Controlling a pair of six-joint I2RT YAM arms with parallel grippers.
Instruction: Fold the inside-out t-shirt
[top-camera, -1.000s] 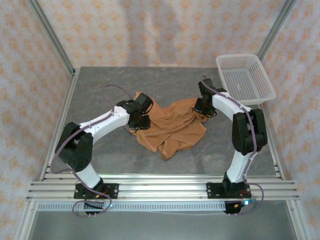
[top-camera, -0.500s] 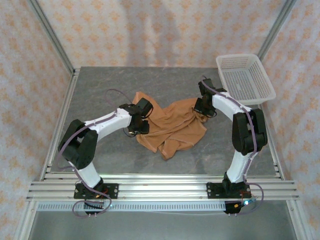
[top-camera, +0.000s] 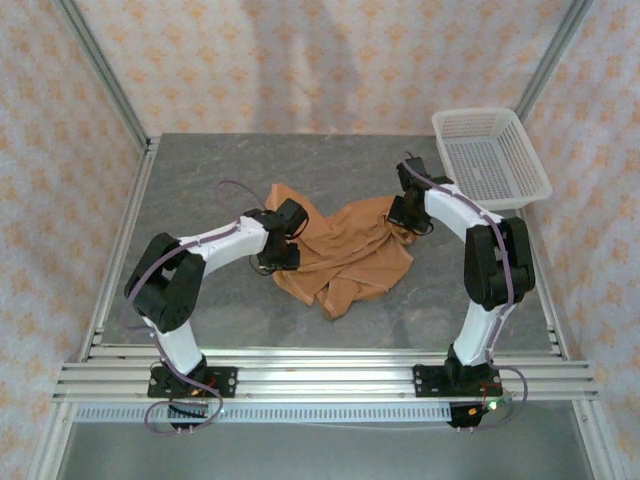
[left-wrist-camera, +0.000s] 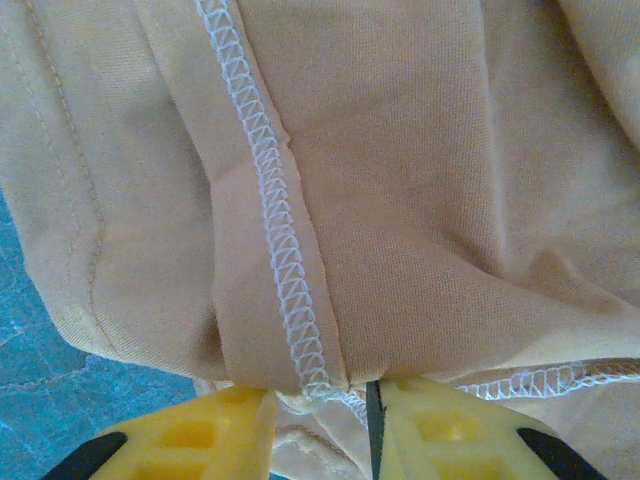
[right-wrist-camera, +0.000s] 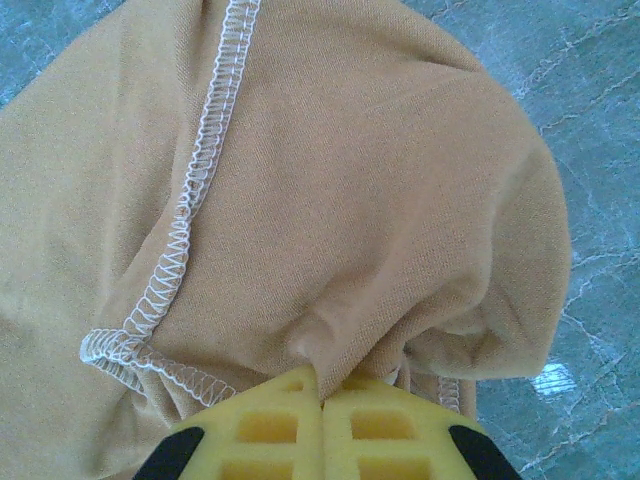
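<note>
Shirt (top-camera: 345, 255) in middle of table (top-camera: 200, 180), between both arms. Left gripper (top-camera: 280, 250) at shirt's left edge, right gripper (top-camera: 405, 215) at its far right edge. Basket (top-camera: 490, 158) at far right corner, apart from shirt.

On the left wrist camera, the bottom edge cuts off the left gripper (left-wrist-camera: 322, 400) just below the t-shirt (left-wrist-camera: 400, 200), so you can't tell whether it pinches the seam (left-wrist-camera: 275, 210) or merely straddles it. From above, both wrists hide the t-shirt cloth directly beneath them.
</note>
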